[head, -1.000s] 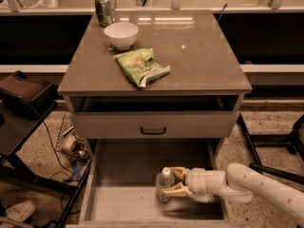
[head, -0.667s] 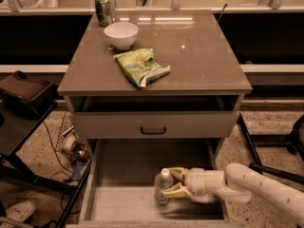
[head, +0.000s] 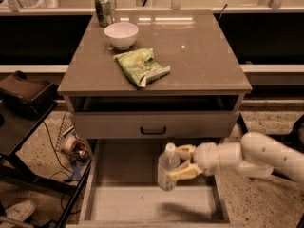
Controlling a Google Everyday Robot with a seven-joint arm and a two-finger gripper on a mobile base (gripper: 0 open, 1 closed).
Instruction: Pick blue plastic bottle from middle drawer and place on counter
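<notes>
Camera view, arm: level, reaching in from the right over the middle drawer (head: 142, 204).
Gripper (head: 176, 163): clasps the blue plastic bottle (head: 167, 170).
Bottle axis: upright, cap up.

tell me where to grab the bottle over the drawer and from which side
Grip the blue plastic bottle around its straight body below the narrow cap, coming level from the right. It is held upright over the middle drawer, so its sides are free to pinch; the gripper is closed on it there from that side.
</notes>
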